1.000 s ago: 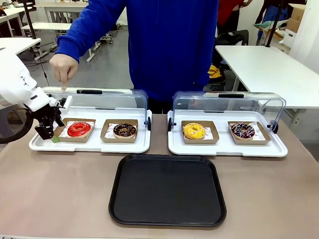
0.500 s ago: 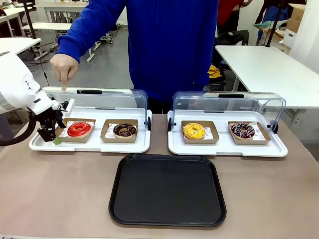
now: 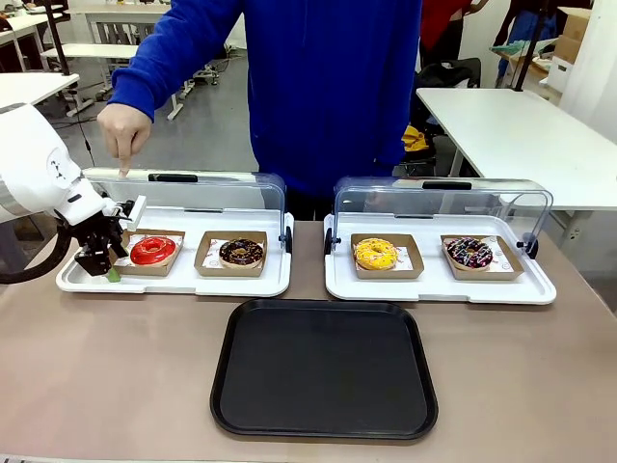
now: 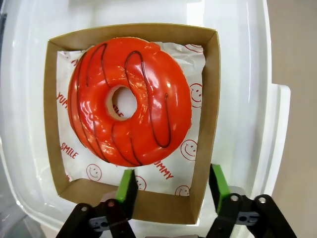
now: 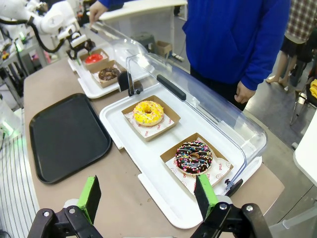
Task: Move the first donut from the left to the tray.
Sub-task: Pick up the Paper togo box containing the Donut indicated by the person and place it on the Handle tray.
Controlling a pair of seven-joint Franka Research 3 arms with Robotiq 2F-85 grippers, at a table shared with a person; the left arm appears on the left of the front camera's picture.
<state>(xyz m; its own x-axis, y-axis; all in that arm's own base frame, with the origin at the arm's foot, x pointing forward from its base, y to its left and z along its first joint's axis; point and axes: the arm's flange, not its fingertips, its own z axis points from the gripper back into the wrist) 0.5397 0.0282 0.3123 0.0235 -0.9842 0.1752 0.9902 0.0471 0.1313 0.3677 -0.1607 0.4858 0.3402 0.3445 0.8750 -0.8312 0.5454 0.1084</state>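
Observation:
The red glazed donut [image 3: 153,250] lies in its shallow brown box [image 3: 145,268] at the left end of the left white tray. In the left wrist view the donut [image 4: 130,101] sits just beyond my open left gripper [image 4: 172,184]. One green pad hangs over the box's near edge; the other stands outside the box's side wall [image 4: 210,99]. In the front view the left gripper [image 3: 101,258] hovers at the box's left side. The black tray [image 3: 324,368] lies flat at the table's middle front. My right gripper [image 5: 148,196] is open over the table, with nothing between its fingers.
A person in blue stands at the far side, one hand [image 3: 123,130] pointing a finger down at the left white tray's [image 3: 174,285] raised clear lid. A chocolate donut [image 3: 241,253] shares that tray. The right white tray [image 3: 439,289] holds a yellow donut [image 3: 375,253] and a sprinkled one [image 3: 469,253].
My left gripper has shifted slightly downward, closer to the red donut's box. The person's hand and the donuts have stayed put.

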